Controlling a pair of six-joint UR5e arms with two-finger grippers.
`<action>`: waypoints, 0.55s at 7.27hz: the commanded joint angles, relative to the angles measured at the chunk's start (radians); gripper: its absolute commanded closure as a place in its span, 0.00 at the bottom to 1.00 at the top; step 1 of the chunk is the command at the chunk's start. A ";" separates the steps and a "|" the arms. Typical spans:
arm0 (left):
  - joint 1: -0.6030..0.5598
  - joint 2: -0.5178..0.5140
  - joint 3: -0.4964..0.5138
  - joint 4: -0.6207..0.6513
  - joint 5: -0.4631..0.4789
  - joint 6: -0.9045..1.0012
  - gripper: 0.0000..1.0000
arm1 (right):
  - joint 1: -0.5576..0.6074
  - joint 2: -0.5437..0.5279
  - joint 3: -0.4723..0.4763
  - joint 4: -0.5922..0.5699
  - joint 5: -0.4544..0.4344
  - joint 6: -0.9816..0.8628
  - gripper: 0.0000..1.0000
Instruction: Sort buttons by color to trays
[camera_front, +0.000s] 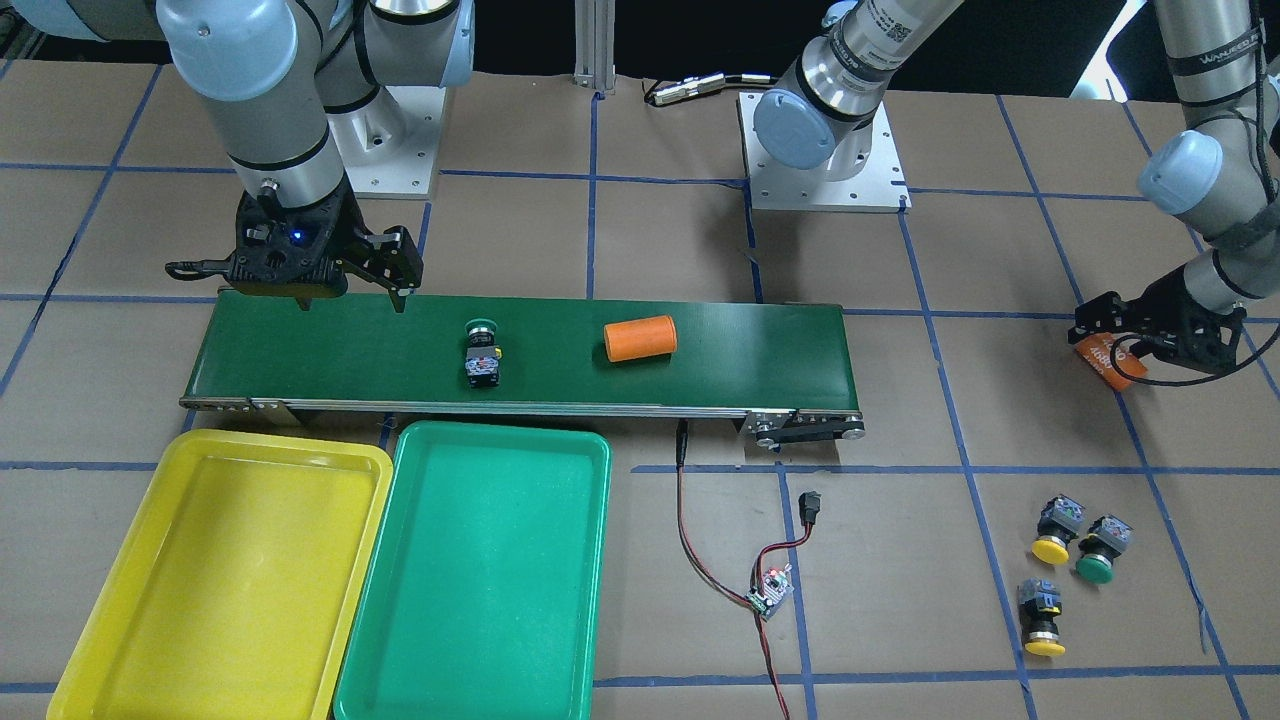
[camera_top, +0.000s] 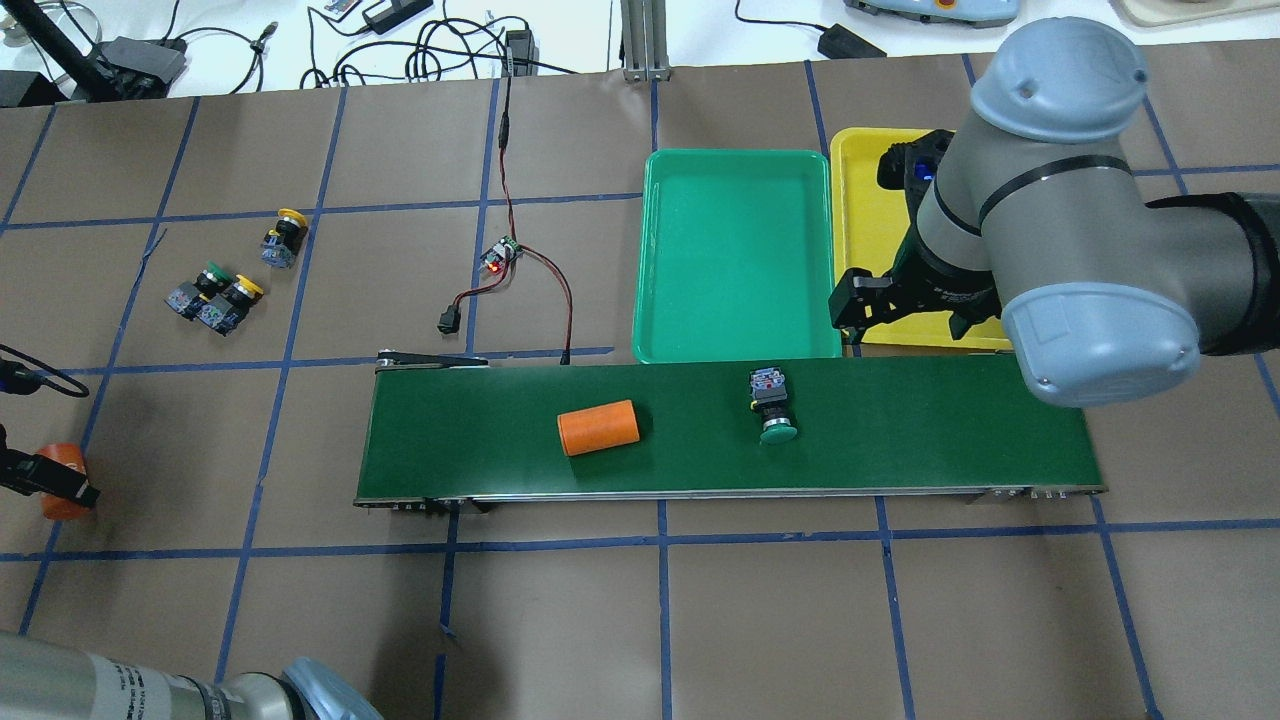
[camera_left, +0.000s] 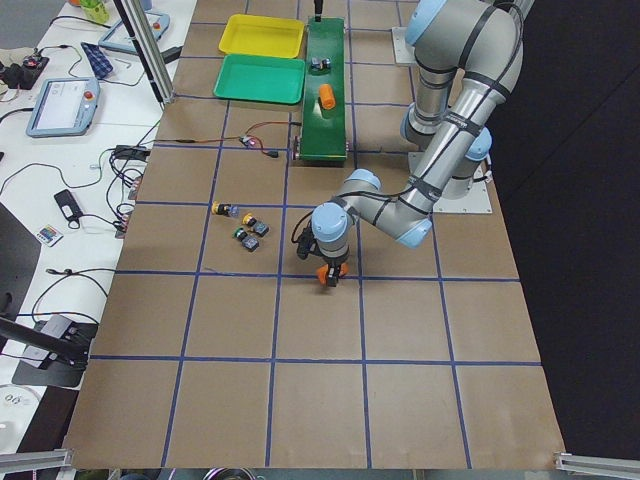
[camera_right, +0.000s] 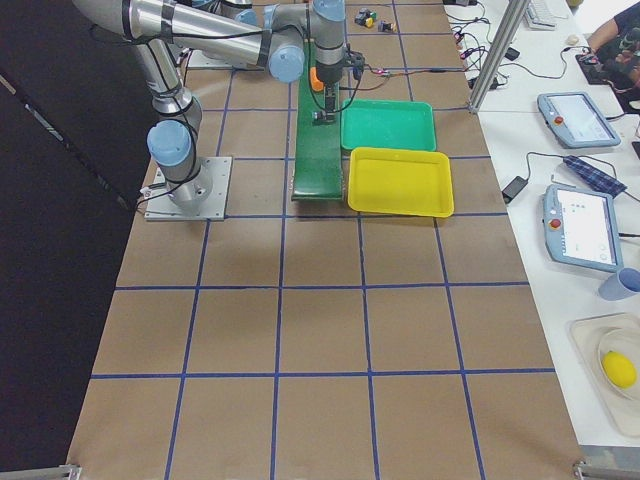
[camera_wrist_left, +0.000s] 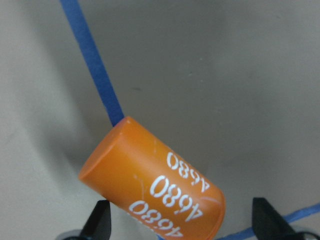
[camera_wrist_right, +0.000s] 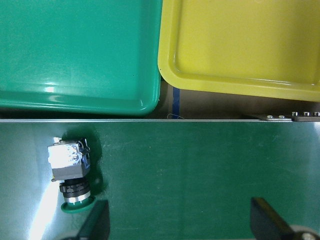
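Right up against the left wrist cam is the orange cylinder (camera_wrist_left: 150, 185) with 4680 printed on it. It's lying on the brown paper near the end of the desk on the robot's left. The left gripper (camera_wrist_left: 182, 220) has its fingers spread either side of it, with a clear gap on one side, so I'd call that loose rather than pinched. It's not a button anyway.

The real job is at the other end. The right gripper (camera_front: 352, 292) hangs over the belt (camera_front: 330, 350) toward the desk's right-hand end, fingers wide apart and holding nothing. A green button (camera_front: 482, 352) lies on its side on the belt, cap pointing at the robot's edge of the desk. A second orange cylinder (camera_front: 640, 338) sits further along.

The green tray (camera_front: 500, 430) and yellow tray (camera_front: 280, 440) sit side by side along the operators' edge, just beside the belt, with no button in either yet. The other three buttons (camera_front: 1058, 528) are bunched near that same edge, toward the left end.

My take is that the green button goes next:
- Slide along the belt until it sits between the fingers, then come straight down.
- Squeeze the black blocky body, not the round cap, which would probably slip out.
- The fingers look lined up along the belt, so little wrist twist is needed.
- I can't tell whether the belt is running. If it is, lead the button a bit.
- Lower it into the green tray before letting go.
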 joint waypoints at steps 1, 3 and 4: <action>0.000 -0.003 0.003 0.008 -0.079 -0.025 0.33 | 0.001 0.061 -0.001 0.002 0.006 -0.005 0.00; 0.000 0.013 0.011 0.009 -0.073 -0.016 1.00 | 0.006 0.056 -0.012 0.003 0.007 -0.010 0.00; -0.002 0.024 0.013 0.009 -0.075 -0.017 1.00 | 0.006 0.059 -0.006 0.003 0.008 -0.010 0.00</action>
